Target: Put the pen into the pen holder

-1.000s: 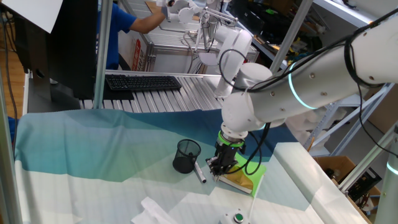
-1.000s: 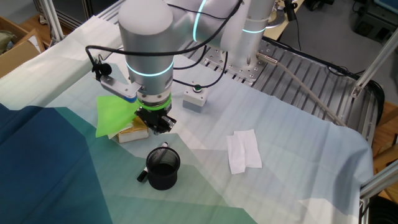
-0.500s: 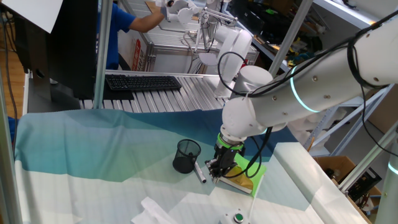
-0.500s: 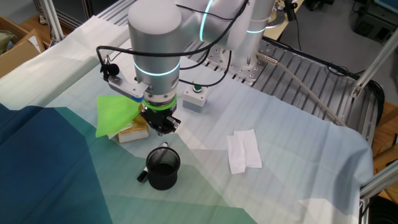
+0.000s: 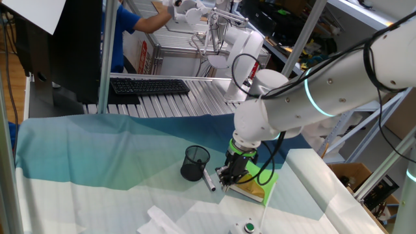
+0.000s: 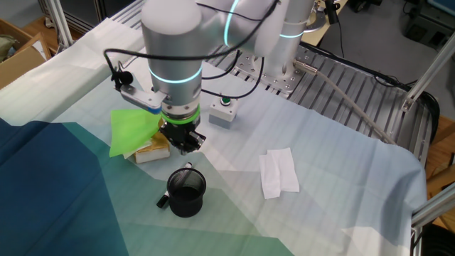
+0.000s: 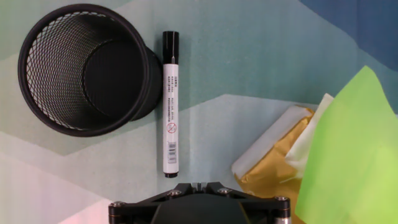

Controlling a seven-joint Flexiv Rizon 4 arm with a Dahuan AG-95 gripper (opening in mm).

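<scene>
The pen (image 7: 170, 106) lies flat on the cloth, silver-white with a black cap, right beside the pen holder (image 7: 81, 68). The holder is a black mesh cup, upright and empty. In one fixed view the pen (image 5: 208, 181) lies right of the cup (image 5: 195, 162). In the other fixed view the cup (image 6: 186, 192) hides most of the pen, and only its two ends show. My gripper (image 7: 199, 185) hovers above the cloth, near the pen's lower end, with the fingers together and nothing in them. It also shows in both fixed views (image 5: 224, 177) (image 6: 181, 146).
A yellow sponge block (image 7: 273, 155) under a green cloth (image 7: 348, 149) lies right of the pen, close to the gripper. A grey button box (image 6: 224, 112) and a white tissue (image 6: 279, 171) lie farther off. A keyboard (image 5: 149, 86) sits on the metal rack behind.
The arm has shifted only slightly above the cloth. The pen and the cup have not moved.
</scene>
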